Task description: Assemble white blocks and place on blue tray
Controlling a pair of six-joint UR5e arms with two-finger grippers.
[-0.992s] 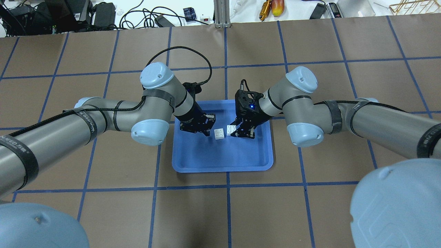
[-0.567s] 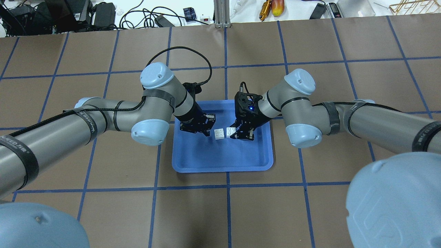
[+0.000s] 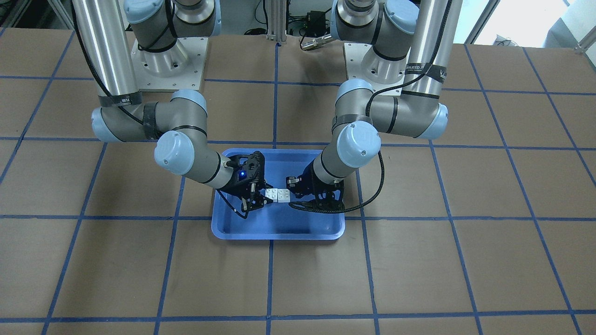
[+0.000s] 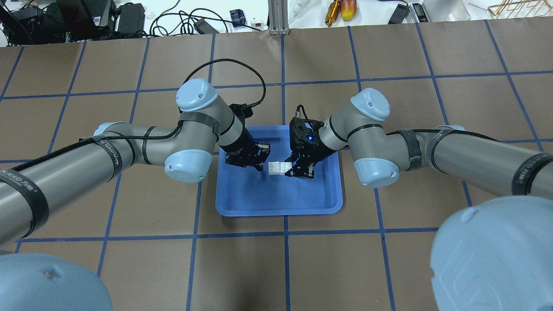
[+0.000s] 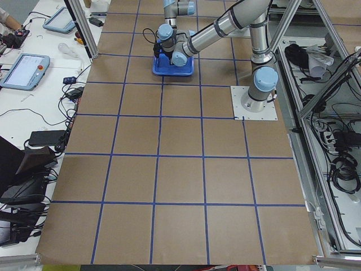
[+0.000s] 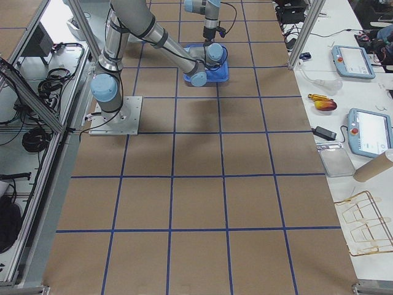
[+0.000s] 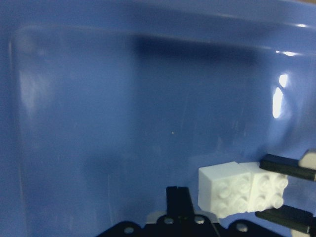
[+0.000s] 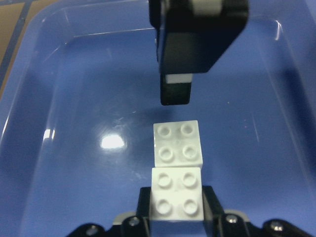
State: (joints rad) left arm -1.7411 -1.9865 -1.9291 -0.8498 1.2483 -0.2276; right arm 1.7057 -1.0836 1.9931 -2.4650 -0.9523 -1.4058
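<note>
While looking down from overhead, find a shallow rectangular blue plastic tray with a raised rim (image 4: 242, 207) lying flat on the brown paper-covered table with blue tape grid lines (image 4: 389, 268), between the two arms.

Note two small white square plastic bricks with round studs near the tray's centre, studs up, set side by side with flanks touching. Not stacked.

Log the right-hand brick (image 8: 176, 192) as clamped by its two side faces in the black two-finger right gripper (image 8: 177, 207), jaws closed onto it. Cannot tell whether it rests on the tray floor or sits just above it.

Log the left-hand brick (image 8: 177, 143) as free of any grip.

See the black two-finger left gripper (image 4: 262, 157) just beside that left-hand brick on its outer side, jaws shut, holding nothing. From the right wrist camera, make out one left finger (image 8: 175, 91) hanging just past the brick, with a strip of blue floor between.

From the left wrist camera, confirm both bricks level with each other, and the right fingers (image 7: 284, 165) bracketing only the farther one.

Record a blue light (image 3: 241, 174) lit on the right wrist.

Cannot resolve the bricks in either side view: too small.
</note>
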